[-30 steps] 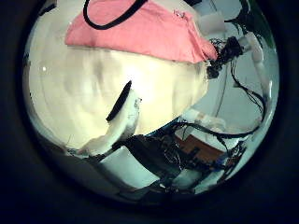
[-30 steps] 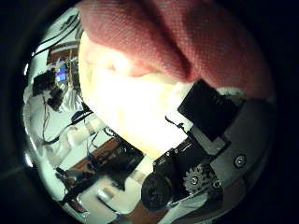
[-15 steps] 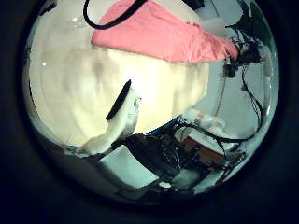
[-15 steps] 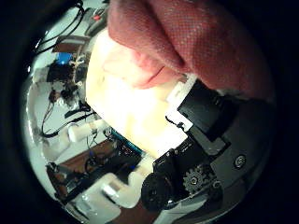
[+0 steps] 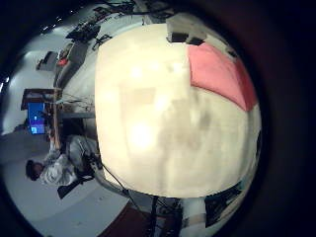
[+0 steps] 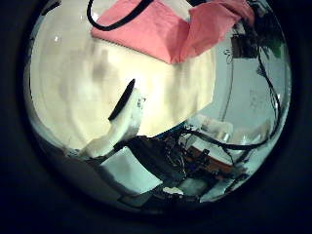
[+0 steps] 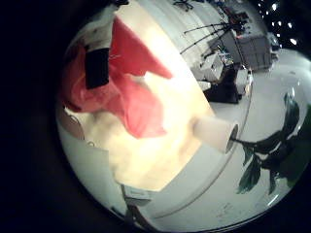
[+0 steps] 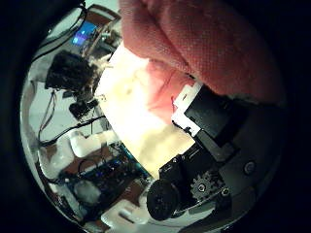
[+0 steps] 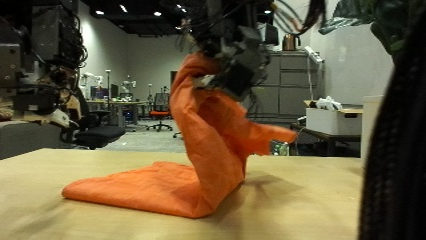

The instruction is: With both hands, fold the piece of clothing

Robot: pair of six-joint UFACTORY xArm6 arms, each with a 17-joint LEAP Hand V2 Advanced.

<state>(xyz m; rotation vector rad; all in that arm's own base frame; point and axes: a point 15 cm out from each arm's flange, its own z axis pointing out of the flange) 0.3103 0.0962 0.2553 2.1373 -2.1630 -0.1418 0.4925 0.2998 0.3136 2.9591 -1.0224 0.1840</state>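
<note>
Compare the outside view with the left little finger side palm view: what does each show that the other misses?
Only the outside view shows a robot hand gripping the orange cloth and lifting one end high, while the other end lies on the table. Which hand it is cannot be told there. Only the left little finger palm view shows the broad bare tabletop from above, with the cloth at one edge and no hand on it. Both show the same cloth on the pale table.

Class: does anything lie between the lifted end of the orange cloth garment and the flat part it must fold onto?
Nothing visible does: the orange cloth garment hangs from the right hand over bare wooden table.
</note>
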